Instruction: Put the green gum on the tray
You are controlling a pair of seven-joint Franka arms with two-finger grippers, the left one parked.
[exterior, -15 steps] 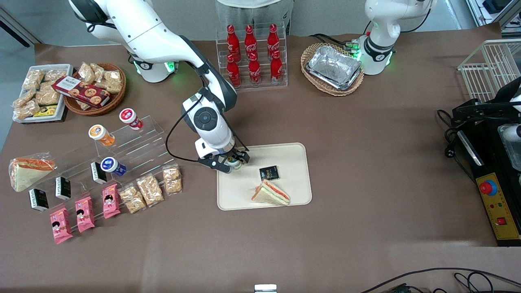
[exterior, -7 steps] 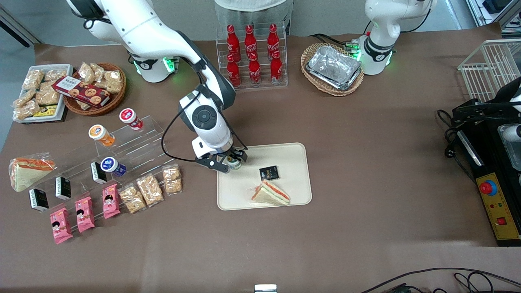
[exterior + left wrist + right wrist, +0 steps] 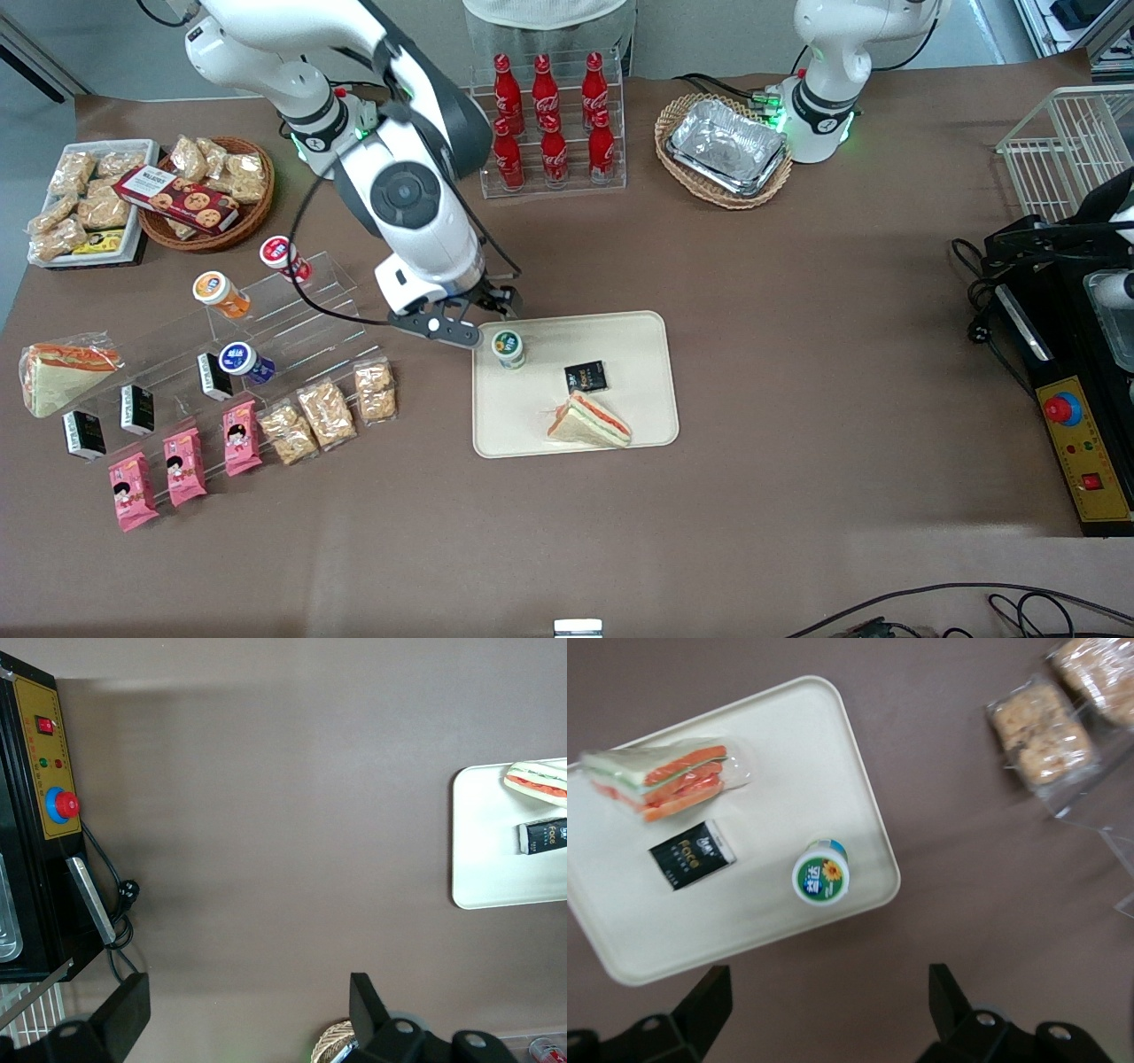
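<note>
The green gum (image 3: 508, 347) stands upright on the cream tray (image 3: 620, 381), near the tray corner closest to the working arm's end. Its white lid with a green label also shows in the right wrist view (image 3: 820, 877), on the tray (image 3: 673, 930). My right gripper (image 3: 478, 321) is open and empty. It hangs above the table just off that tray corner, raised clear of the gum. In the right wrist view the gripper (image 3: 830, 1001) shows two dark fingers (image 3: 713, 992) wide apart with bare table between them.
A wrapped sandwich (image 3: 588, 420) and a small black packet (image 3: 586, 377) lie on the tray. A clear stepped rack holds orange (image 3: 221, 293), red (image 3: 284, 258) and blue (image 3: 244, 361) canisters. Snack packets (image 3: 328, 411) lie nearer the camera. Cola bottles (image 3: 549, 120) and foil trays (image 3: 726, 146) stand farther away.
My open gripper has left the green gum and risen away from the tray toward the working arm's end. The gum stays standing on the tray.
</note>
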